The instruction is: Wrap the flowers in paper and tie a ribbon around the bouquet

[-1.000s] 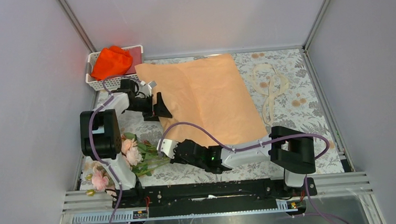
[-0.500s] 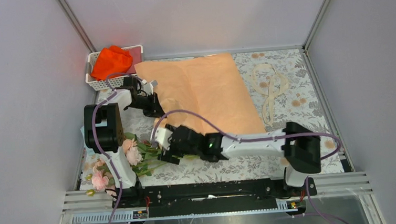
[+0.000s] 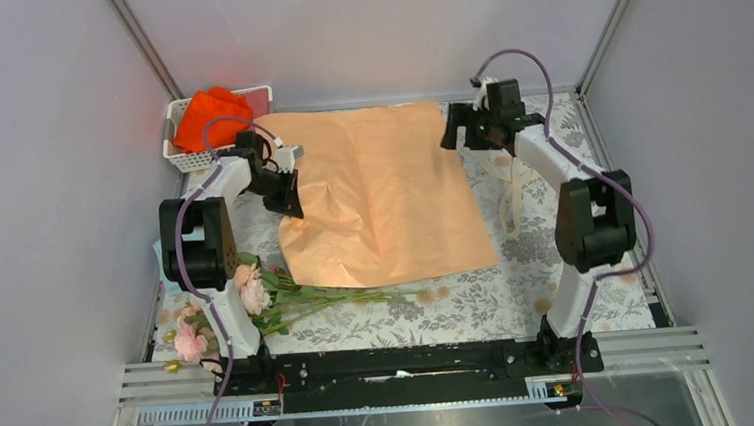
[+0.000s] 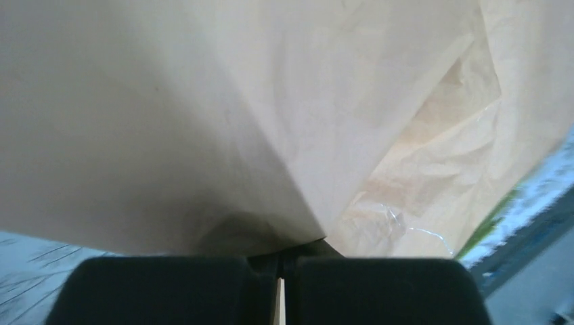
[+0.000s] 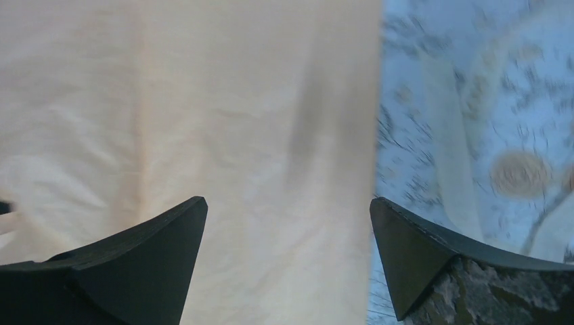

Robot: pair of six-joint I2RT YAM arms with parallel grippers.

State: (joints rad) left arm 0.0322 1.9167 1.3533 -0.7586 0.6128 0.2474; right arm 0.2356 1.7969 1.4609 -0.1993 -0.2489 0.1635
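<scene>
The paper point(image 3: 382, 198) lies spread on the table with its peach-tan face up. My left gripper point(image 3: 287, 192) is shut on the sheet's left edge. In the left wrist view a sliver of the paper point(image 4: 203, 101) shows pinched between the closed pads of that gripper point(image 4: 281, 271). My right gripper point(image 3: 455, 130) hovers open over the sheet's far right corner. In the right wrist view this gripper point(image 5: 288, 230) straddles the right edge of the paper point(image 5: 203, 101) and grips nothing. The flowers point(image 3: 254, 290) lie at the near left, stems pointing right. The ribbon point(image 3: 514, 188) lies looped right of the paper, partly behind the right arm.
A white basket point(image 3: 181, 157) holding an orange-red cloth point(image 3: 211, 119) stands at the far left corner, close behind my left arm. The printed floral tablecloth point(image 3: 559, 290) covers the table. Grey walls close in the left, back and right sides.
My right arm swung from the flower stems at the front to the paper's far right corner, and its gripper opened. My left gripper closed on the paper's left edge. The sheet shifted slightly.
</scene>
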